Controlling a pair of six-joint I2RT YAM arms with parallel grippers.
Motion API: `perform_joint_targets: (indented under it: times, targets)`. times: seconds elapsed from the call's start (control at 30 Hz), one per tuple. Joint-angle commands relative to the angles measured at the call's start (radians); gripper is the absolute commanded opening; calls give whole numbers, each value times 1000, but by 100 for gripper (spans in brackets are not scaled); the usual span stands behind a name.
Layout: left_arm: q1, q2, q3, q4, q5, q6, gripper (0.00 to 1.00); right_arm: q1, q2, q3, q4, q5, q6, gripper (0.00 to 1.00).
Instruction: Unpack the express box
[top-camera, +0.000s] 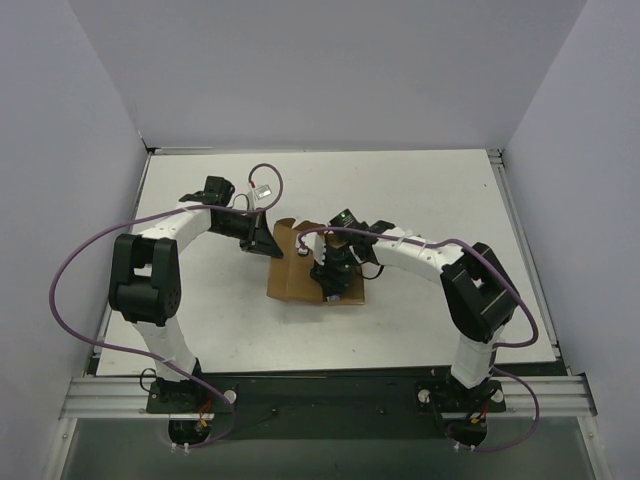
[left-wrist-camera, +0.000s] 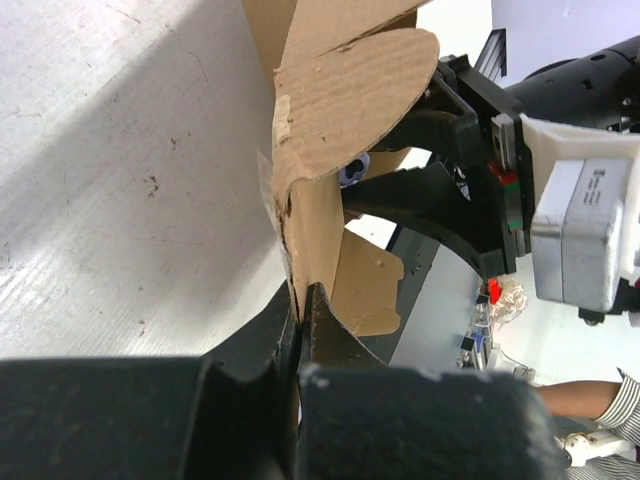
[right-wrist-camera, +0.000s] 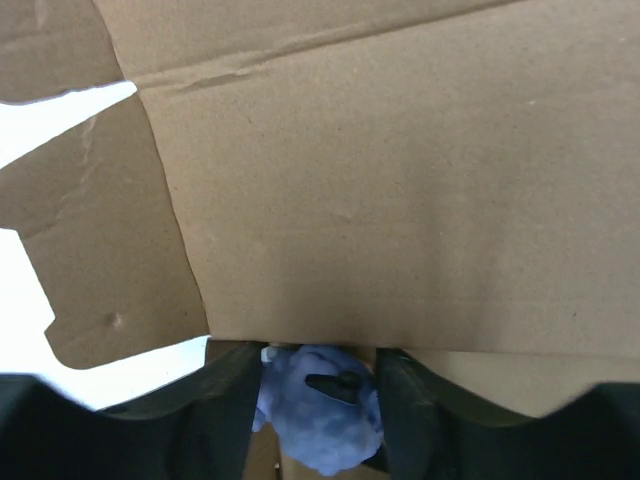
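On the left, we see the left tool (top-camera: 263, 240) at the left end of the express box (top-camera: 292, 278), which lies near the middle of the white bench (top-camera: 430, 200), between the two arms. This tool is clenched on the box. In its wrist view the black jaws meet on the edge of a raised lid flap (left-wrist-camera: 345, 110), and the cardboard stands upright between them.

The box is plain brown cardboard and lies open. Its flaps are spread, one has a rounded tab, and the flap edge near the tape is creased and a little torn.

On the right, the right tool (top-camera: 331, 277) reaches down into the open box from above. Its wrist view shows the box wall close in front of it. Its two fingers (right-wrist-camera: 225, 400) stand apart on either side of a pale blue lumpy thing (right-wrist-camera: 310, 425) inside the box. The thing fills the gap between them, but we cannot tell whether the jaws press on it or only flank it.
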Motion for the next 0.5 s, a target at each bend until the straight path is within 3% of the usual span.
perform_joint_targets:
  times: [0.0,0.07,0.1,0.2,0.47]
  targets:
    - [7,14,14,39,30,2,3,6,8,17,25,-16,5,35]
    - [8,19,17,39,33,2,2,4,-4,11,27,9,3,24]
    - [11,22,22,42,34,-24,3,3,-12,9,27,15,6,13]
    - [20,30,28,45,37,-33,2,-20,-52,17,27,24,38,0]
    - [46,19,2,39,77,-47,6,-66,-194,142,28,35,294,0]
